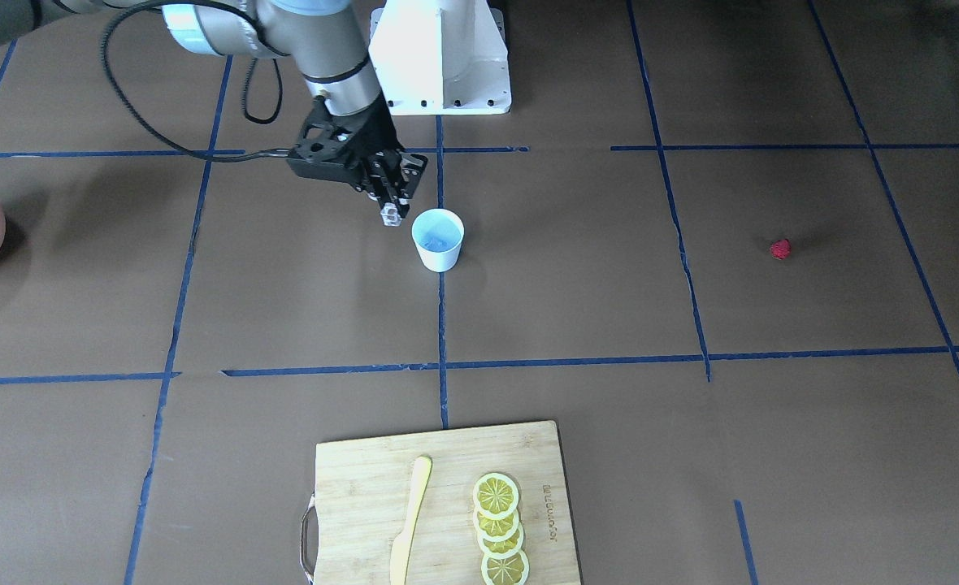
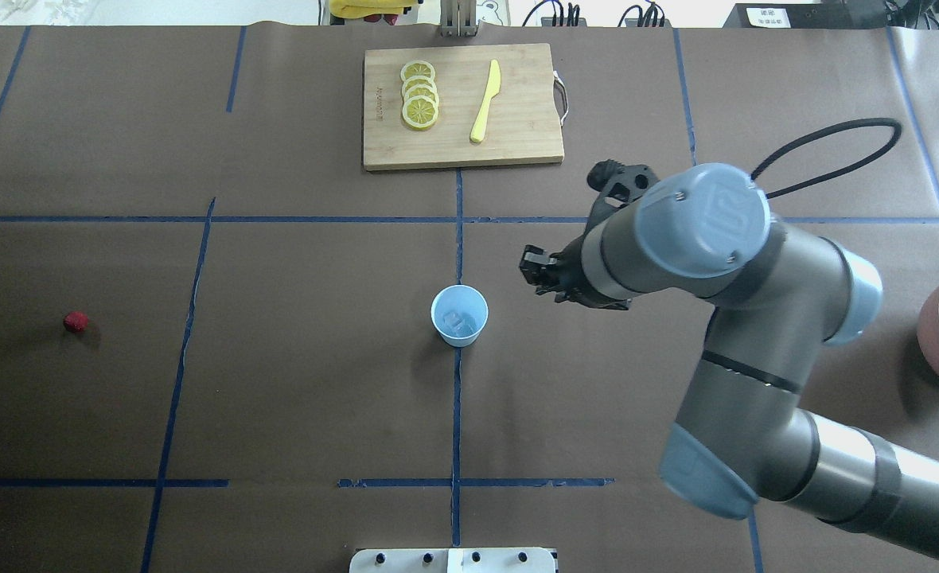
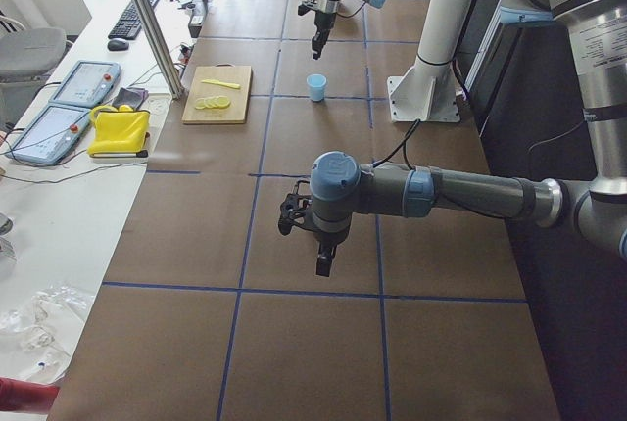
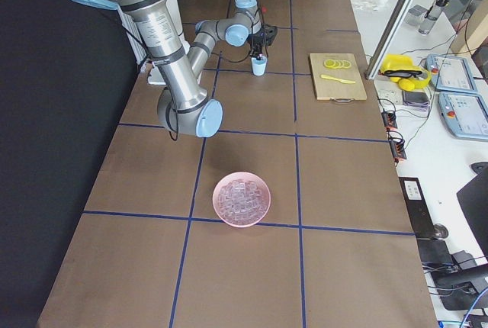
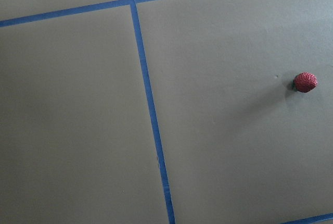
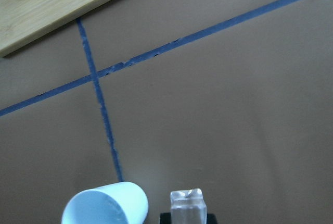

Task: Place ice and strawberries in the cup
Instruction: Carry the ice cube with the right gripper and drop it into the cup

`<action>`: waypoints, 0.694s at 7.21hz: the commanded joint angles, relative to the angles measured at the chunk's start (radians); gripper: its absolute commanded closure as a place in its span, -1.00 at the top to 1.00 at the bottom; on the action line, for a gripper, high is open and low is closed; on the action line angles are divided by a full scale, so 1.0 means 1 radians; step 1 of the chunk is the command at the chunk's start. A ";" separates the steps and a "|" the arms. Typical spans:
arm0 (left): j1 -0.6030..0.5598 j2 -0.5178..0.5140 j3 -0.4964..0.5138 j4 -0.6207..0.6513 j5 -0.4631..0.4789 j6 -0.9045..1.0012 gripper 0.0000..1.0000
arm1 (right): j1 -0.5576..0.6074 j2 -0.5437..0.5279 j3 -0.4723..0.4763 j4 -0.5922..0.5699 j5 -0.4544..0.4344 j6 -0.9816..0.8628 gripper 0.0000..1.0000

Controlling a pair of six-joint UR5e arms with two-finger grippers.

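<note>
Ice (image 2: 458, 322) seems already in the cup (image 1: 437, 240); my right jaws clamp another cube (image 1: 391, 214) just beside its rim. Left on the desk (image 1: 577, 284), the strawberry (image 1: 781, 249) lies unpicked; whether my left jaws are wide, I cannot tell.

Robotics lab — teach pendants (image 3: 83, 83), keyboard (image 3: 130, 20), tape-gridded table (image 2: 278, 398).

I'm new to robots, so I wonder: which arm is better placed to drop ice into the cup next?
Right. The right gripper holds an ice cube just beside the cup.
</note>
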 commanded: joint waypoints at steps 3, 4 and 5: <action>0.000 0.000 -0.004 -0.003 0.000 0.000 1.00 | -0.058 0.051 -0.063 -0.004 -0.043 0.049 -0.33; 0.000 0.000 -0.006 -0.003 0.000 0.000 1.00 | -0.058 0.052 -0.064 -0.004 -0.043 0.046 -0.12; 0.000 0.000 -0.006 -0.003 0.000 0.000 1.00 | -0.060 0.054 -0.066 -0.005 -0.043 0.046 -0.07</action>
